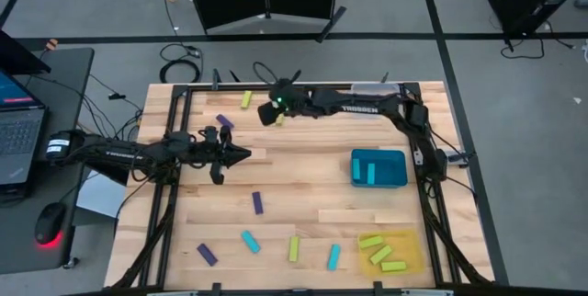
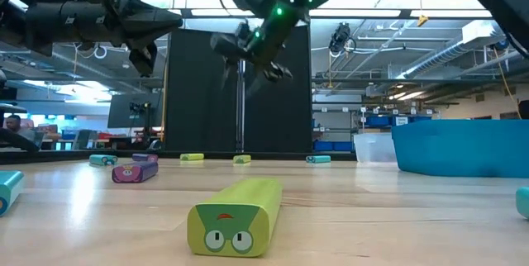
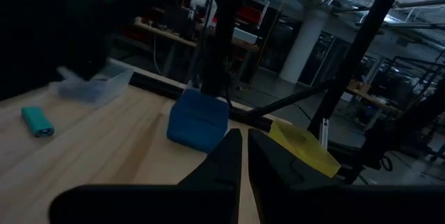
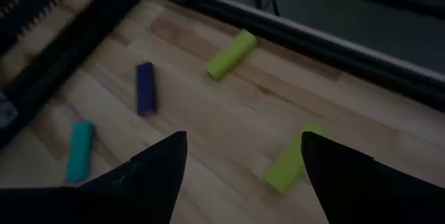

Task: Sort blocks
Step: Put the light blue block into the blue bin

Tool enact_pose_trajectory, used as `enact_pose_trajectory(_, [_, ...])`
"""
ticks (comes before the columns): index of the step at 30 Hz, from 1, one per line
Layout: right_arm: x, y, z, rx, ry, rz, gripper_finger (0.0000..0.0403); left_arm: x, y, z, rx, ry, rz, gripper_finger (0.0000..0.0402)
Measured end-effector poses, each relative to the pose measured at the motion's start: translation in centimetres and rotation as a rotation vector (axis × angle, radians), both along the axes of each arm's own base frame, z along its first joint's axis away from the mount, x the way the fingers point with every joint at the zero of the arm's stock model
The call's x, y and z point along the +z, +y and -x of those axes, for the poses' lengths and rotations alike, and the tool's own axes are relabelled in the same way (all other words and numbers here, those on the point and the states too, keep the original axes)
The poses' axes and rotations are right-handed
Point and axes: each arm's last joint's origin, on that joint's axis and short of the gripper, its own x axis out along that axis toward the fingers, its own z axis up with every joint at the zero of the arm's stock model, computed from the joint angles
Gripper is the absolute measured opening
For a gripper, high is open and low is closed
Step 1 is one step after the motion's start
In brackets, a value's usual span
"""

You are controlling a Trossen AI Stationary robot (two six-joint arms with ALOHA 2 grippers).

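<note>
Blocks [image 1: 257, 202]: scattered on table [image 1: 303, 176] | right claw [image 4: 243, 172]: spread wide above yellow-green block [image 4: 290, 160], which sits nearer 1 finger | left claw [image 3: 245, 156]: clenched, empty, mid-table | risk: off-centre descent nudges block away.

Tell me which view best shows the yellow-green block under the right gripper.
Right wrist view: the yellow-green block lies mostly in view, partly behind one finger of the open right gripper. The high view shows it partly hidden by the gripper; the low view shows it tiny; the left wrist view misses it.

Bare table [image 1: 303, 172] mid-field; blocks [image 1: 257, 203] scattered around.
</note>
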Motion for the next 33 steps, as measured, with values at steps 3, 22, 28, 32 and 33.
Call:
enact_pose_trajectory(3, [-1.2,-1.2,-0.1,-0.010,0.015,-0.031,0.0308,0.1,0.0,0.0,0.000,-0.006,-0.002,0.0035])
enact_pose_trajectory(22, [-7.2,-4.2,-3.4,-0.111,0.385,-0.137,0.0337,0.1,0.0,0.0,-0.014,-0.012,-0.017,0.0035])
enact_pose_trajectory(28, [-7.4,-4.8,-3.0,-0.145,0.357,-0.176,0.0337,0.1,-0.1,0.0,-0.015,-0.012,-0.021,0.0035])
enact_pose_trajectory(32, [-7.4,-4.7,-3.4,-0.160,0.314,-0.176,0.0337,0.1,-0.1,0.0,-0.017,-0.015,-0.022,0.0035])
enact_pose_trajectory(33, [-7.4,-4.6,-3.4,-0.167,0.317,-0.182,0.0337,0.1,-0.1,0.0,-0.017,-0.015,-0.022,0.0035])
